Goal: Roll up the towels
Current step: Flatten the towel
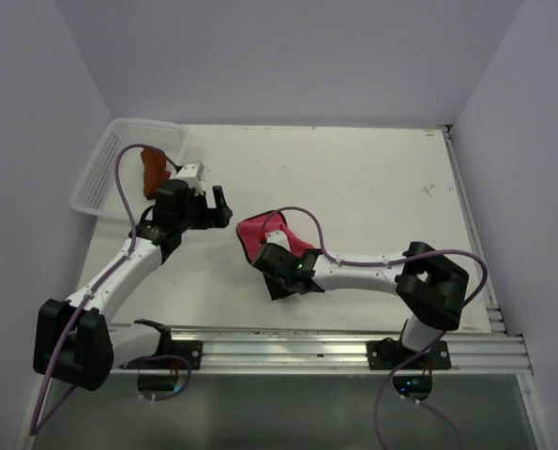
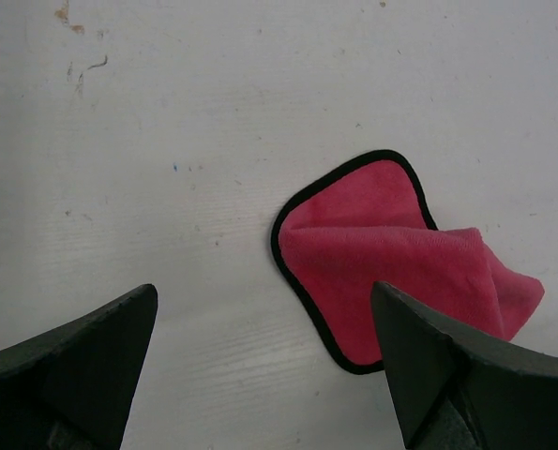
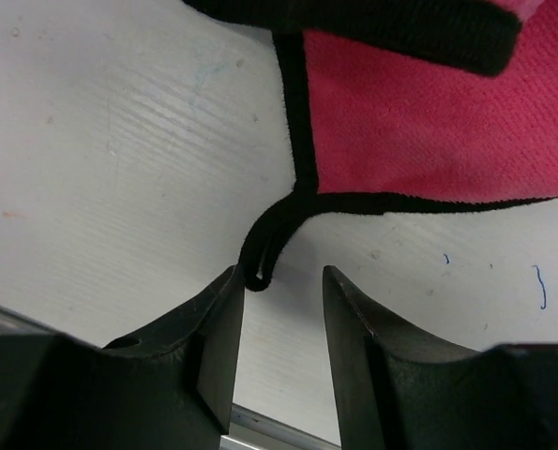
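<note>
The pink-red towel (image 1: 260,232) with dark edging lies crumpled on the white table (image 1: 372,187), one corner folded up. In the right wrist view its edge (image 3: 429,122) and small dark loop (image 3: 260,246) lie just ahead of my right gripper (image 3: 281,274). That gripper is open, and the loop's end touches one fingertip (image 3: 232,281). In the top view the right gripper (image 1: 264,258) stands at the towel's near edge. My left gripper (image 1: 220,208) hovers wide open left of the towel (image 2: 372,253), and nothing is between the fingers of the left gripper (image 2: 264,291). The rust-orange towel (image 1: 152,172) rests at the basket's right side.
A white mesh basket (image 1: 105,169) sits at the table's far left corner. A metal rail (image 1: 316,342) runs along the near edge by both arm bases. Walls close in on the left, back and right.
</note>
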Available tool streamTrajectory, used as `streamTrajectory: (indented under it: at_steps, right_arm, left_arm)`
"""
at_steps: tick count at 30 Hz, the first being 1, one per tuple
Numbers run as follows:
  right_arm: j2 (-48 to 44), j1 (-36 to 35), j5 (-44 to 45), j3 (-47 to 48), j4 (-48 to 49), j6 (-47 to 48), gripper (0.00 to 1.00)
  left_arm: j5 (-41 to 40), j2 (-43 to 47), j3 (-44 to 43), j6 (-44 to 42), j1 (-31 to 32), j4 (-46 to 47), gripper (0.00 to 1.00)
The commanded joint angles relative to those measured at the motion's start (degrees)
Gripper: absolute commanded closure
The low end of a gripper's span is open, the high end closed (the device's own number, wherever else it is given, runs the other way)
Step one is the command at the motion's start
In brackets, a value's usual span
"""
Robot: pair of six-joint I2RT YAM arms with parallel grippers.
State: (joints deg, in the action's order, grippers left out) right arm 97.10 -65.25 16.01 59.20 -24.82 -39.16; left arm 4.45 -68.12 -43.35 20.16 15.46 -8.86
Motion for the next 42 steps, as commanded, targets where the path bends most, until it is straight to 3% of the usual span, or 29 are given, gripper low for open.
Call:
streamTrajectory:
  at_steps: [1, 6, 7, 14, 19, 24, 33, 42]
  right_arm:
    - [1.4, -0.3, 1.0, 1.4, 0.8, -2.6, 0.57]
    - [2.9, -0.4, 0.9, 1.7, 0.3, -2.5, 0.6]
    - [3.0, -0.4, 1.1, 1.5, 0.2, -2.5, 0.68]
    - [1.3, -0.5, 1.4, 0.6, -0.6, -2.6, 0.87]
    - [-2.0, 0.6, -2.7, -4.9, 2.8, -3.7, 1.0]
    - [-8.4, 7.0, -6.6, -10.8, 5.2, -4.0, 1.0]
    - [-19.8, 20.3, -14.2, -14.5, 0.7, 2.7, 1.0]
    - [-24.4, 28.2, -18.7, -16.9, -0.1, 4.3, 1.0]
  left_arm:
    - [-0.2, 1.3, 0.1, -0.7, 0.1, 1.5, 0.0]
    - [0.1, 1.4, 0.3, -0.7, 0.1, 1.8, 0.0]
    - [0.0, 1.4, 0.4, -0.7, 0.1, 1.9, 0.01]
    - [1.6, 1.1, 0.5, -0.8, 0.1, 2.5, 0.04]
    - [4.9, 1.4, 0.5, -2.1, 0.3, 3.0, 0.16]
    - [6.0, 1.4, 0.6, -4.0, 4.6, 3.5, 0.28]
    - [1.7, -2.5, 0.4, -8.4, 18.4, 3.7, 0.37]
    - [-1.8, -12.3, -3.4, -11.5, 30.4, 3.5, 0.4]
